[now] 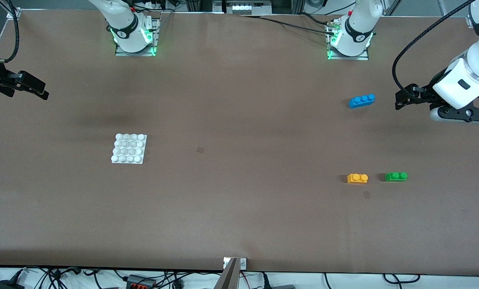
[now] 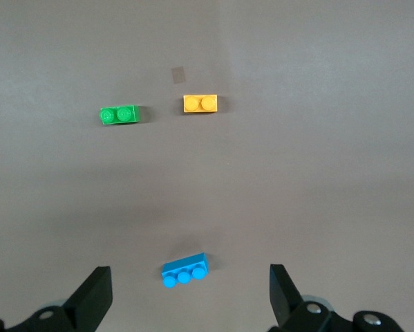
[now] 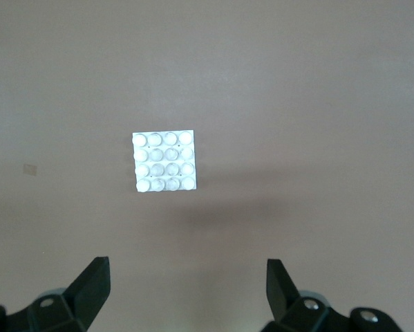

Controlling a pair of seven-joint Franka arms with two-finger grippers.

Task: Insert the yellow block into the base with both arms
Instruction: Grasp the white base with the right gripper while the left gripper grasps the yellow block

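Observation:
The yellow block (image 1: 357, 178) lies on the table toward the left arm's end, beside a green two-stud brick (image 1: 396, 176). It also shows in the left wrist view (image 2: 200, 104). The white studded base (image 1: 129, 148) lies toward the right arm's end and shows in the right wrist view (image 3: 164, 162). My left gripper (image 1: 400, 100) hangs open and empty in the air, beside the blue brick (image 1: 361, 100); in its wrist view (image 2: 191, 290) the blue brick (image 2: 185, 270) lies between the spread fingers. My right gripper (image 1: 42, 91) hangs open and empty above the table's edge; it shows in its wrist view too (image 3: 188, 287).
The green brick (image 2: 119, 114) lies beside the yellow block. The blue three-stud brick lies farther from the front camera than both. A small dark mark (image 1: 200, 149) is on the brown table mat mid-table. Cables run along the table's near edge.

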